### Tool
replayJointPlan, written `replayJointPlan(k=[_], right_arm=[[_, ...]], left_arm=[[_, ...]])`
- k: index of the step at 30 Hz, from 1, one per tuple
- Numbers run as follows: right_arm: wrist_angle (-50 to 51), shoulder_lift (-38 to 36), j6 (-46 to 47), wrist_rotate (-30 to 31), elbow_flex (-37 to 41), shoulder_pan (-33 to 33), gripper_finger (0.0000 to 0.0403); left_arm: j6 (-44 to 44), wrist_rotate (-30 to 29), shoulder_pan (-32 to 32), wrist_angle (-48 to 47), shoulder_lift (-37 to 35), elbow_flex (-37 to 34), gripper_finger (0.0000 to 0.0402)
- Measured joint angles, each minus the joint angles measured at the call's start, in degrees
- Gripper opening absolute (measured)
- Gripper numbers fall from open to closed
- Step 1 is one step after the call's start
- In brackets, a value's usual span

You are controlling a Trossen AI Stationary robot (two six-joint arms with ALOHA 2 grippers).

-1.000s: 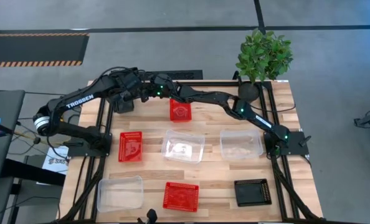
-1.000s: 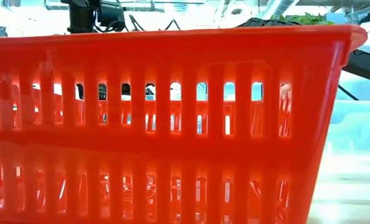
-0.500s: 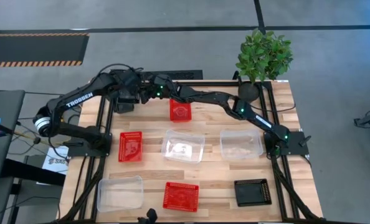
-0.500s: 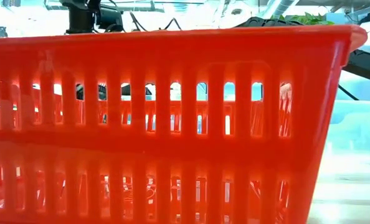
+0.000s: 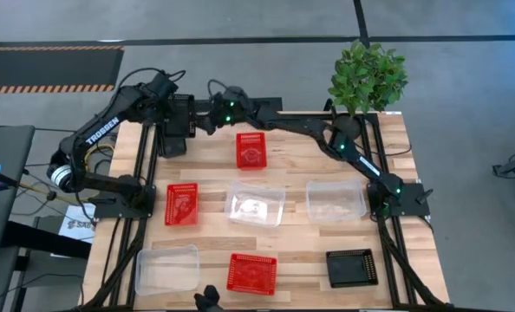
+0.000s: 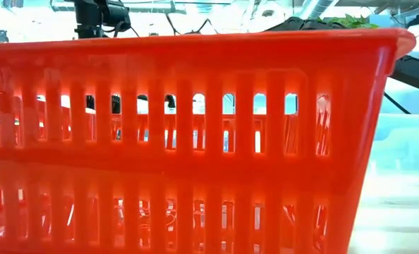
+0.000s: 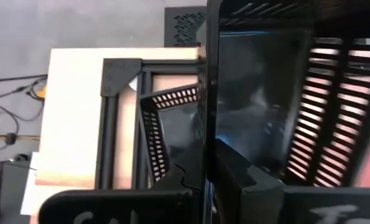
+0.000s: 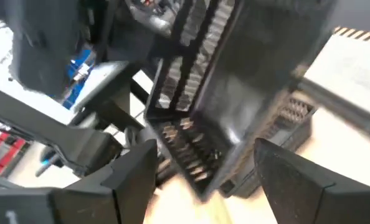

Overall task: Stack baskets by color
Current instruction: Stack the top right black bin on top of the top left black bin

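1. Two claws crowd the far left corner of the table (image 5: 301, 251). My left claw (image 7: 211, 163) is pinched shut on the wall of a black basket (image 5: 181, 108), holding it up in the air over a second black basket (image 5: 172, 143) that sits on the table right below.
2. My right claw (image 8: 203, 149) is spread wide right next to the lifted one, with nothing in it.
3. Biggest worry: I'm only holding a thin wall on one side, so the basket hangs tilted. If it goes down crooked, a corner could catch the lower rim and it'll jam or perch instead of nesting.
4. Second worry: my right claw is so close that its spread fingers could bump the hanging basket and twist it out of the pinch.
5. Third: pushing down off-centre might shove the lower basket along the table toward the edge, since it's already sitting by the frame.
6. Counts now. Red: three, all sitting apart, one far middle (image 5: 250, 150), one left middle (image 5: 182, 204), one at the near edge (image 5: 252, 273).
7. Clear: three, also apart: middle (image 5: 256, 204), right (image 5: 336, 199), near left (image 5: 167, 269).
8. Black: three, counting the two above plus one alone near right (image 5: 352, 267).
9. One potted plant (image 5: 368, 76) stands at the far right corner, well out of my way.
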State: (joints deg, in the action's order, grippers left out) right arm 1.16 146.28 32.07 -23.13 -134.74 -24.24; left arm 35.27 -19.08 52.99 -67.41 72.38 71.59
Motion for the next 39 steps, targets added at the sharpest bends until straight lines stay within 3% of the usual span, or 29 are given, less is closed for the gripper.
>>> replayJointPlan(k=[8, 13, 21, 29, 39], right_arm=[[18.18, -9.4, -15.27, 2.29, 0.0, -0.86, 0.0287], [27.53, -16.61, -24.49, 3.7, 0.0, -1.09, 0.0286], [42.75, -25.74, -33.37, 3.72, 0.0, -3.12, 0.0286], [49.21, -30.66, -36.86, 3.71, 0.0, -4.54, 0.0286], [50.58, -30.98, -37.26, 3.63, 0.0, -4.91, 0.0286]], left_arm=[[3.76, 2.09, 0.65, -4.96, 0.02, 0.0, 0.0], [8.24, -0.88, 2.02, -11.46, -0.02, -0.94, 0.0], [12.2, -1.99, 2.35, -9.59, 0.81, -6.31, 0.0], [13.66, -2.88, 3.39, -1.16, 0.9, -10.06, 0.0], [11.5, -0.83, 4.55, 0.62, 0.9, -13.7, 0.0001]])
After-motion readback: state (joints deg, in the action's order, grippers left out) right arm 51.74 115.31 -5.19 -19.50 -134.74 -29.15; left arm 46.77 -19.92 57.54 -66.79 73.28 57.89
